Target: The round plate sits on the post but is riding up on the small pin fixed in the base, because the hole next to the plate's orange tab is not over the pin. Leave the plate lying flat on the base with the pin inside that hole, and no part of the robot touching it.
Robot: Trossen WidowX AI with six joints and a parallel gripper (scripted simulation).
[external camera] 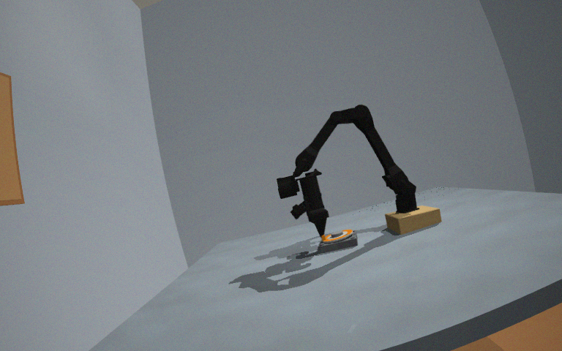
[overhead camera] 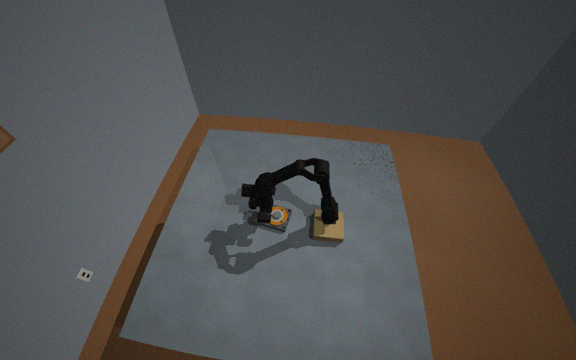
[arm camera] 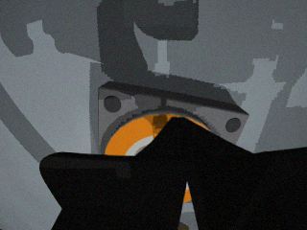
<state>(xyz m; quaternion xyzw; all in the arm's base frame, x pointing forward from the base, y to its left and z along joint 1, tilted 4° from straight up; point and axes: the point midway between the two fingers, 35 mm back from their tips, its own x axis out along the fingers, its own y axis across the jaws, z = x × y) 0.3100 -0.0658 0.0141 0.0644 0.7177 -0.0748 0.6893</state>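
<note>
The round plate (overhead camera: 284, 215) (external camera: 350, 232) (arm camera: 120, 140), orange with a pale inner ring, sits around the grey post (overhead camera: 277, 214) on the dark square base (overhead camera: 277, 228) (external camera: 339, 245) (arm camera: 106, 122). In the exterior view it looks flat on the base. The orange tab (external camera: 323, 238) (arm camera: 159, 121) is on the side away from the arm's mount. My gripper (external camera: 323, 234) (arm camera: 177, 123) is shut and empty, pointing down, its tips at or just beside the tab; contact cannot be told. The pin and the tab hole cannot be made out. The gripper body hides much of the plate in the wrist view.
The arm stands on a wooden block (overhead camera: 328, 233) (external camera: 418, 221), to the right of the base in the top and exterior views. All stand on the grey-blue table top (overhead camera: 297, 297) (external camera: 248, 314). Dark round spots (arm camera: 112, 103) (arm camera: 233, 125) mark the base corners. Arm shadows cross the table.
</note>
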